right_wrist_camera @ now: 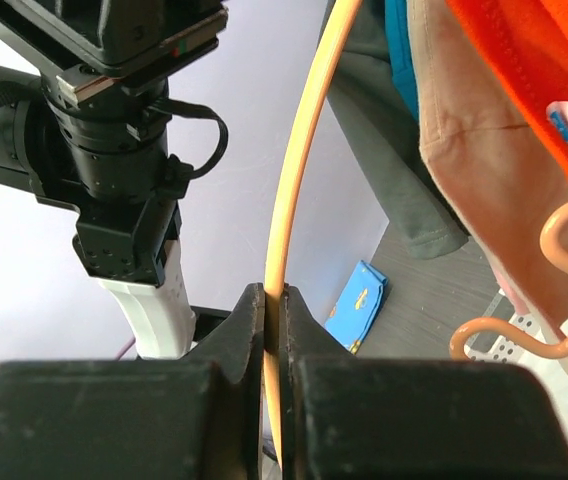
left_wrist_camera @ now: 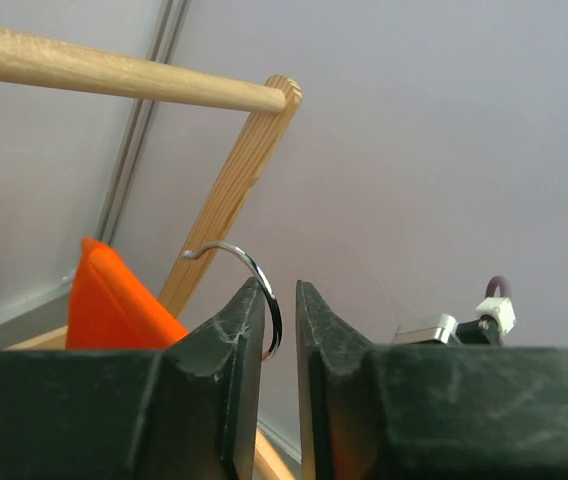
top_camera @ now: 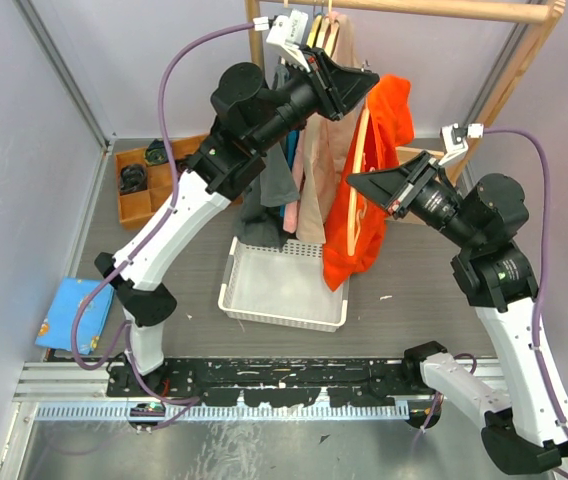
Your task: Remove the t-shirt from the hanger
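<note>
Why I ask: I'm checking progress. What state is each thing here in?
left claw: slightly open by the hanger hook.
right claw: shut on the hanger bar.
hanger hook: off the wooden rail, below it.
orange t-shirt: draped over the hanger bar, not yet removed.
white basket: upright, open side up.

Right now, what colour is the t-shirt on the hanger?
The t-shirt is bright orange, clearest in the top external view.
</note>
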You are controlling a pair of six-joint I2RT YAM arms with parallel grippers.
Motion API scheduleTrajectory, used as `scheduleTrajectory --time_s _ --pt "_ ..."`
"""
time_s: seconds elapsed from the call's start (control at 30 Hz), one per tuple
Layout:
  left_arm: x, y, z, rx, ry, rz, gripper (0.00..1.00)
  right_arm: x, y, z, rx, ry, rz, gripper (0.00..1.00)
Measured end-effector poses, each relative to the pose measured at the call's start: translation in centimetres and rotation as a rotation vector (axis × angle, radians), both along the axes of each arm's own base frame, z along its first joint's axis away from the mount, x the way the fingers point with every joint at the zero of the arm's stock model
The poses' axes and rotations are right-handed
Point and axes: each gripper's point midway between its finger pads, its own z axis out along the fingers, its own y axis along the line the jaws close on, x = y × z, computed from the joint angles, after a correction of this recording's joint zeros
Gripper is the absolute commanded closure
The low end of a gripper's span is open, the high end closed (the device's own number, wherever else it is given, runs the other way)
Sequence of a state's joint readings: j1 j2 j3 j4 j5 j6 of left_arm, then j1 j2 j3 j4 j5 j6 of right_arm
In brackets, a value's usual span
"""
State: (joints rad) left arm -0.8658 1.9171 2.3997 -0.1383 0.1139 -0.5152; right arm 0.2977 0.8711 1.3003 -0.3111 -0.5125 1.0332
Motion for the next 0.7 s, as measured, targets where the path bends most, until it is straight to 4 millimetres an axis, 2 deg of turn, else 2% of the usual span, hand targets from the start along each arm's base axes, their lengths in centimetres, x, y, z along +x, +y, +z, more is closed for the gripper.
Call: scheduleTrajectory --time_s 0.17,0.33,0.47,0.57,0.7 --pt "0.1 0.0 0.0 0.003 -0.007 0.007 0.39 -0.1 0.1 -0.3 0.006 0.023 0.009 0.99" --pt "0.1 0.2 -1.0 0.027 0.006 0.015 0.25 -0.1 0.1 -0.1 0.021 0.029 0.01 0.99" --pt "-0.2 0.7 -1.8 0.055 0.01 0.021 0.21 0.0 0.2 0.1 0.029 0.032 0.009 0.99" --pt "-1.0 1.7 -1.7 0.064 0.003 0.025 0.2 0.3 0.3 0.1 0.032 0.032 0.01 0.99" --pt "-2.8 4.5 -0.4 0.043 -0.034 0.045 0.17 1.0 0.6 0.3 0.047 0.034 0.015 0.99"
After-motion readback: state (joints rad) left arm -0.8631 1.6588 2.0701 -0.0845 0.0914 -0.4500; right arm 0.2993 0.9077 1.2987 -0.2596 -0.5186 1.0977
